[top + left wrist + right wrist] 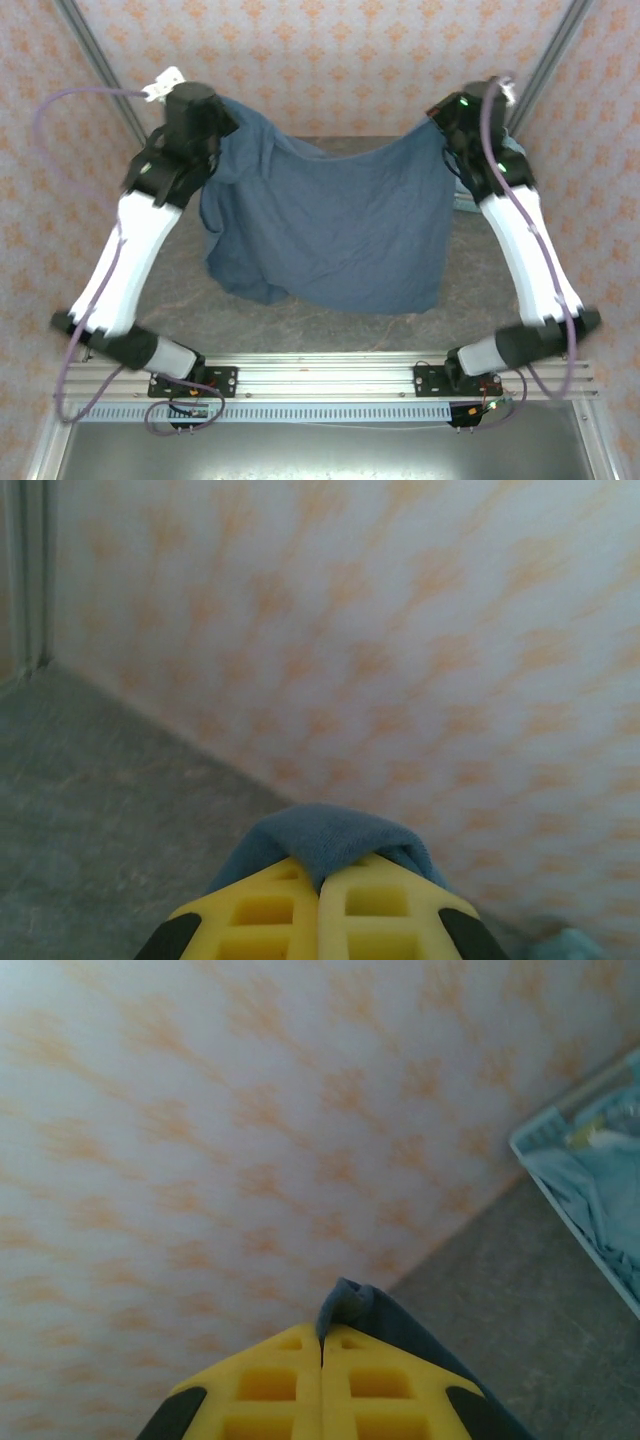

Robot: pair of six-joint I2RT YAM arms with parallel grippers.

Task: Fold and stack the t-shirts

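Note:
A dark slate-blue t-shirt (330, 225) hangs spread between both arms above the grey table, its lower edge draped toward the near side. My left gripper (222, 112) holds its upper left corner; in the left wrist view the yellow fingers (262, 910) are shut with a fold of blue cloth (325, 838) pinched at the tips. My right gripper (440, 120) holds the upper right corner; in the right wrist view the yellow fingers (268, 1385) are shut on a small tuft of dark cloth (345, 1305).
A light blue plastic basket (560, 1130) with lighter teal shirts (600, 1190) inside stands at the right, partly behind the right arm. Patterned walls close in the back and sides. The grey table (300, 315) runs to the metal rail at the near edge.

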